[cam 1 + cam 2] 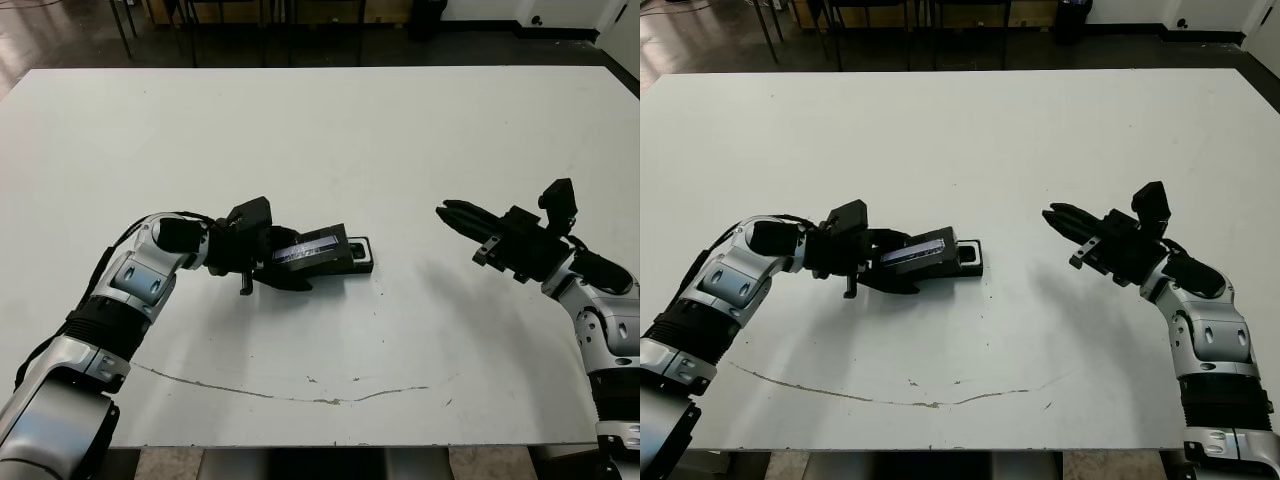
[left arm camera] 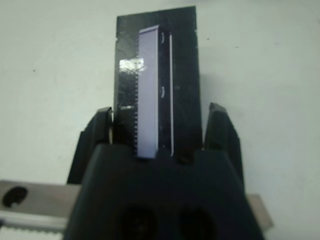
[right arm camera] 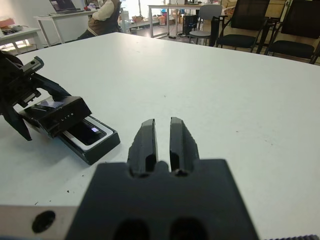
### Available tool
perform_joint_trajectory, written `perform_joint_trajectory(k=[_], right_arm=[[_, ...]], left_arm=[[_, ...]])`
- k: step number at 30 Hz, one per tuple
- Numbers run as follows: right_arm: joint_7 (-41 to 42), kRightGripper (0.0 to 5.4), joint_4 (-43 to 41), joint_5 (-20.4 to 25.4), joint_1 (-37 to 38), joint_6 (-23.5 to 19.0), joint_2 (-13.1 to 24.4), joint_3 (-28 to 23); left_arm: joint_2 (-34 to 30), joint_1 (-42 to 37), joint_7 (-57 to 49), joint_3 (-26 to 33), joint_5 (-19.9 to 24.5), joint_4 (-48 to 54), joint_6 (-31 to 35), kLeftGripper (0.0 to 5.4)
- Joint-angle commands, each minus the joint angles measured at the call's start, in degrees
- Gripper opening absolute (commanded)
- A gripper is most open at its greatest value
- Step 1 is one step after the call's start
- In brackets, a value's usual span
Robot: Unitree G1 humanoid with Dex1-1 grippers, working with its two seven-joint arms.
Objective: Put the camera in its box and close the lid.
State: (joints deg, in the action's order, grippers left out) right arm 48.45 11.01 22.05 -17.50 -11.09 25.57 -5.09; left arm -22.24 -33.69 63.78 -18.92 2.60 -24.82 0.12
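Camera (image 3: 86, 134) lies flat inside the box (image 3: 100, 145), glossy face up; only the end nearest the right arm shows, the rest is covered by the lid. Box sits on the white table (image 1: 330, 140), a little to the robot's left of centre, long axis running left to right.

Lid (image 1: 312, 245) rests over the left part of the box, tilted: its left end is lower, its right end is raised above the box. About a third of the box stays uncovered on the right side. The pale stripe on the lid's face is plain in the left wrist view.

Left gripper (image 1: 285, 262) holds the lid at its left end, one black finger (image 2: 97, 132) on each long edge, pinched on the panel. Left forearm lies low over the table, reaching in from the left.

Right gripper (image 1: 447, 212) hovers above the table, well apart from the box, pointing toward it. Its two fingers (image 3: 145, 142) are nearly together with only a narrow slit between them, holding nothing.

A thin dark scuff line (image 1: 270, 394) runs across the table's near edge. Beyond the table, chairs (image 3: 252, 25) and a seated person (image 3: 105, 15) at a desk show in the right wrist view.
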Motion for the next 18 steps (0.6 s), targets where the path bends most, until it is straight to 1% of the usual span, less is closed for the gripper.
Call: perform_joint_trajectory(k=[1, 3, 6, 12, 18], right_arm=[[0.4, 0.00, 0.5, -0.6, 0.2, -0.1, 0.4, 0.3], [0.6, 0.00, 0.5, -0.6, 0.3, 0.2, 0.4, 0.4], [0.3, 0.00, 0.0, -0.5, 0.5, -0.8, 0.3, 0.4], [0.6, 0.00, 0.5, -0.9, 0.4, -0.3, 0.3, 0.5], [0.6, 0.00, 0.6, -1.3, 0.4, 0.1, 0.4, 0.7]], left_arm=[[-0.1, 0.2, -0.9, 0.6, -0.7, -1.4, -0.3, 1.58], [-0.2, 0.4, -1.3, 1.3, -0.3, -1.4, -0.9, 1.58], [-0.3, 0.5, -1.2, 2.6, 0.8, -1.7, -1.6, 1.58], [-0.8, 0.2, -1.1, 4.3, 1.7, -1.9, -0.9, 1.58], [-0.2, -1.2, -1.0, 5.9, 1.9, -6.4, -1.4, 1.58]])
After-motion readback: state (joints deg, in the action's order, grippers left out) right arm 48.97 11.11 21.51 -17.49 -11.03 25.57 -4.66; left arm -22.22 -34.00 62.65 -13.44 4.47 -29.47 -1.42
